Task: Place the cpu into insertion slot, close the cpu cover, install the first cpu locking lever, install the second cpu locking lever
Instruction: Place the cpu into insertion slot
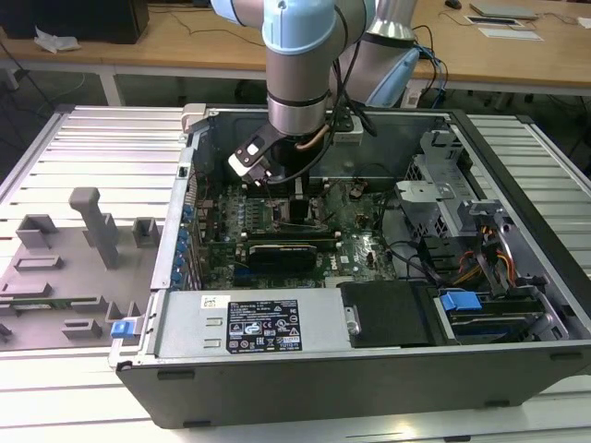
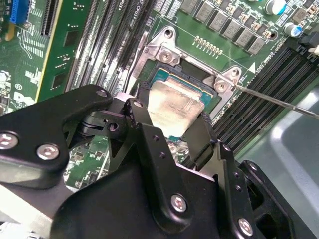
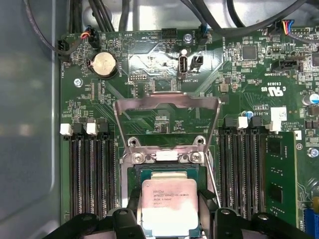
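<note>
I am watching the hand (image 3: pixel 170 208) in the first wrist view: it is clenched on the cpu (image 3: pixel 171 214), with one finger (image 2: pixel 203 133) at each side of the chip. The cpu is low over the insertion slot (image 3: pixel 132 175), whose dark rim shows around it, but I cannot tell if it is fully seated. The cpu cover (image 3: pixel 167 102) stands open, tilted up beyond the slot. In the exterior view the arm reaches down into the open computer case (image 1: pixel 369 369), which lies on the table (image 1: pixel 92 138).
</note>
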Robot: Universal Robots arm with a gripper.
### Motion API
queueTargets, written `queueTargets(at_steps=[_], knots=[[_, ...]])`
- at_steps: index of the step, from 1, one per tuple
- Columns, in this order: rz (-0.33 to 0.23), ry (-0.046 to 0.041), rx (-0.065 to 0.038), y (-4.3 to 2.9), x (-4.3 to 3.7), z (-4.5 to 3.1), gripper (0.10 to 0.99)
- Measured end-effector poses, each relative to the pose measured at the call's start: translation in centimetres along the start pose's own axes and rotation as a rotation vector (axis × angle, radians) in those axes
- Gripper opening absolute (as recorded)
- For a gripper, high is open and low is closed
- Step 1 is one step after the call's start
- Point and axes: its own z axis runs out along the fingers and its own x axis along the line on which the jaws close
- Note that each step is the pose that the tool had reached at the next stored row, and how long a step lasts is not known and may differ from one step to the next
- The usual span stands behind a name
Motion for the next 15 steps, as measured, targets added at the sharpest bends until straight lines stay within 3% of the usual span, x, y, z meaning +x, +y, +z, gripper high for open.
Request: queueTargets(at_steps=[7, 8, 9, 11, 13, 15], knots=[[0.002, 0.0000, 0.000, -0.03, 0.03, 0.20, 0.541], [0.002, -0.0001, 0.000, -0.03, 0.03, 0.20, 0.616], [0.002, -0.0001, 0.000, -0.03, 0.03, 0.19, 0.616], [0.002, 0.0000, 0.000, -0.01, 0.04, -0.08, 0.616], [0.002, -0.0002, 0.000, 0.03, 0.06, -0.84, 0.616], [0.002, 0.0000, 0.000, 0.05, 0.06, -0.99, 0.616]])
